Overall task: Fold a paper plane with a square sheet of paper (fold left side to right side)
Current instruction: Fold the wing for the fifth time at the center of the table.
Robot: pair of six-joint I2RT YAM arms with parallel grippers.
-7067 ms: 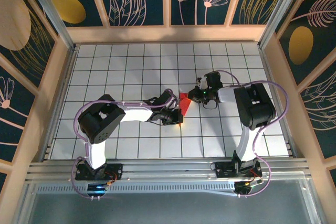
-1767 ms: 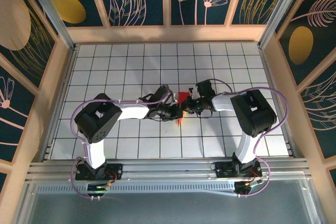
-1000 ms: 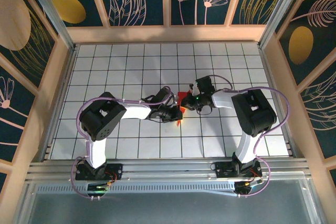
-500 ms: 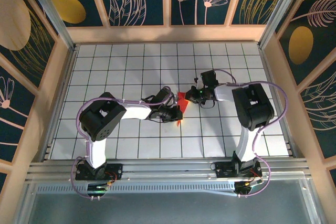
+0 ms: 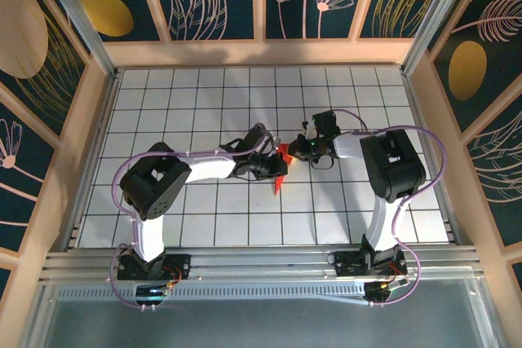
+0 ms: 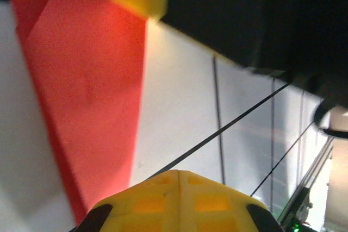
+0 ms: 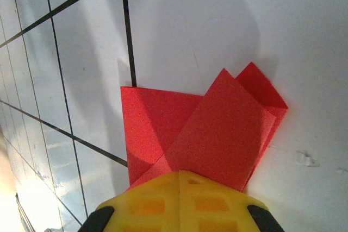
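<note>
Now L gripper (image 5: pixel 276 167) has nudged up toward R gripper (image 5: pixel 300 151) over the red paper (image 7: pixel 206 134); both clenched, only R tips pressing its layers – prob creasing, plane unfinished

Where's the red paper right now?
In the top view, the folded red paper lies near the middle of the table, between the left claw and the right claw.
</note>
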